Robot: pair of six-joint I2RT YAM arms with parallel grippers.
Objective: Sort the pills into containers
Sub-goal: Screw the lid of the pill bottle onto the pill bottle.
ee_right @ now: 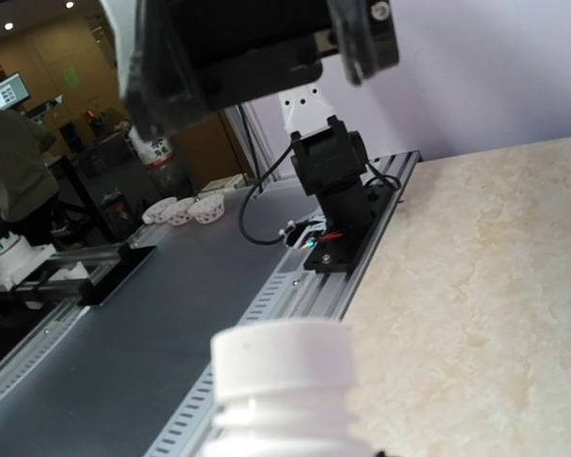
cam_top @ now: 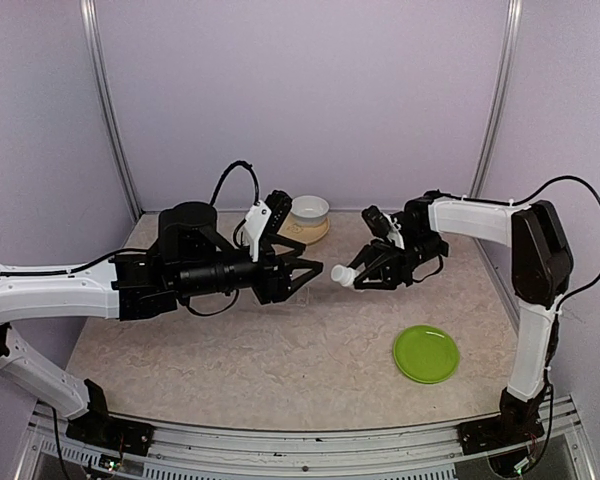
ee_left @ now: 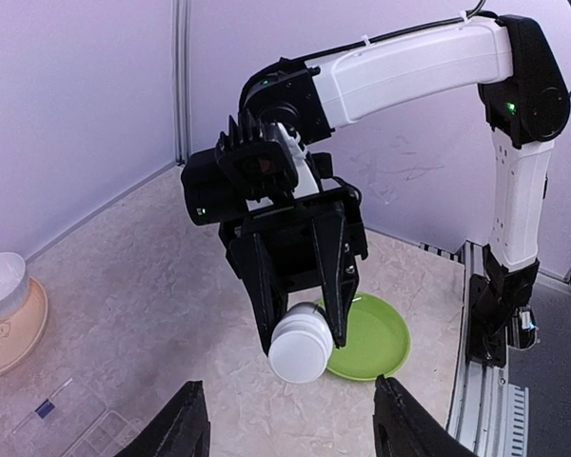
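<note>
**Ana:** Where is the bottle?

**Ben:** In the air over the middle of the bench (cam_top: 280,350). The right arm (cam_top: 480,222) has its jaws pinching the white bottle (cam_top: 344,275) by the body. The bottle lies on its side, with its cap (ee_right: 284,362) pointing to 9 o'clock in the top view, straight at the left arm (cam_top: 40,295).

**Ana:** Why sideways?

**Ben:** I read it as an offer. The cap is presented to the other arm so it can be gripped and twisted off. The left jaws are spread with nothing between them and sit just short of the cap, not touching it. In the left wrist view the two fingers (ee_left: 186,424) frame the cap, so the line-up looks fair.

**Ana:** And the pills?

**Ben:** I see none. I take them to be inside the bottle, which is capped. The pill box (ee_left: 76,433), clear and divided, lies flat on the bench at 7 o'clock in the left wrist view. In the top view I cannot make it out.

**Ana:** Anything else about?

**Ben:** A white bowl (cam_top: 310,210) on a tan plate (cam_top: 310,232) at 12 o'clock, and a green plate (cam_top: 426,353) at 4 o'clock, well apart from the bottle.

**Ana:** What could go wrong?

**Ben:** If the cap comes off while the bottle is level, pills could spill onto the bench. I would tip the mouth upward first.
</note>
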